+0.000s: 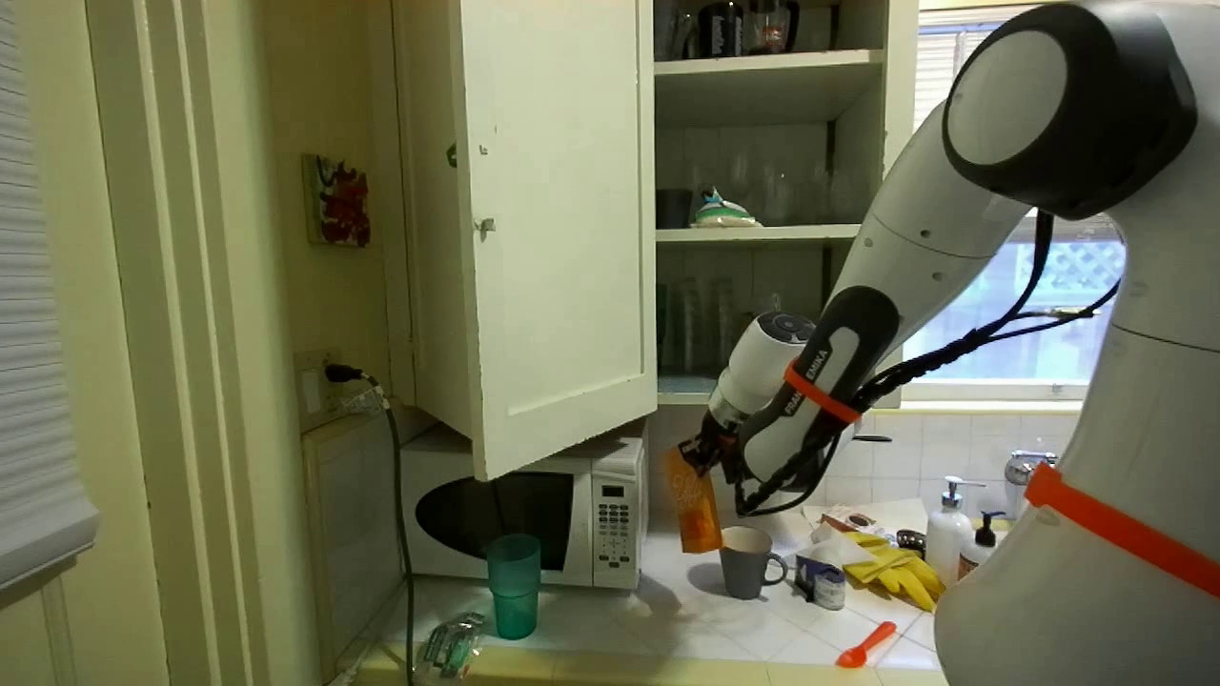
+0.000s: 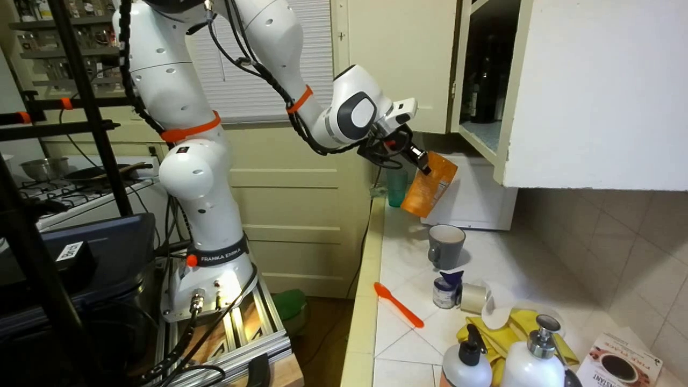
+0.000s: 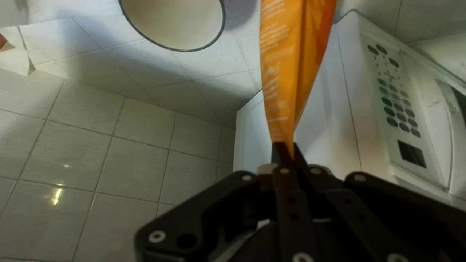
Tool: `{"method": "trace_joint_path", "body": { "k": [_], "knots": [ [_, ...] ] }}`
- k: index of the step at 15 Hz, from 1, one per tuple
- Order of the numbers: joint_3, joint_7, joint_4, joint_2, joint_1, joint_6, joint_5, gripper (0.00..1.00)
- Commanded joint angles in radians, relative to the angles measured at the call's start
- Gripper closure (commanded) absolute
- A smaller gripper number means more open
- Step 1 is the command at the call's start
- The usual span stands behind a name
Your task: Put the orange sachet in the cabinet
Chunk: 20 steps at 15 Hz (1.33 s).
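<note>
Holding orange pouch (image 2: 430, 185) in mid-air

Clamped by one edge in gripper (image 3: 287, 147). Hanging tilted over counter (image 2: 403, 269), lower than open cupboard (image 1: 600, 219), near grey mug (image 2: 447, 252) and white microwave (image 1: 577, 524). Also spotted, farther off: orange spoon (image 2: 401, 306), yellow gloves (image 1: 896, 572).

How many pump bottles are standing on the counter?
2: the silver-topped bottle and the black-topped bottle, side by side near the yellow gloves. The arm could hide more.
</note>
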Motion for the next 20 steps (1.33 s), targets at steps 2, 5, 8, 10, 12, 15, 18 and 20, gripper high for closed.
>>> {"method": "trace_joint_path", "body": {
  "k": [2,5,8,10,12,15,18,20],
  "knots": [
    [-0.044,-0.035,-0.029,-0.167,0.017,-0.117,-0.01,1.0],
    [-0.049,-0.055,-0.034,-0.261,0.001,-0.173,-0.018,1.0],
    [-0.067,-0.07,-0.031,-0.326,0.008,-0.212,-0.006,1.0],
    [-0.078,-0.073,-0.035,-0.367,0.016,-0.211,0.0,1.0],
    [-0.09,-0.067,-0.04,-0.407,0.029,-0.232,0.017,1.0],
    [-0.09,-0.053,-0.044,-0.458,0.016,-0.237,0.014,1.0],
    [-0.056,-0.034,-0.028,-0.482,-0.049,-0.209,-0.021,1.0],
    [-0.041,-0.03,-0.019,-0.486,-0.08,-0.195,-0.027,1.0]
  ]
}}
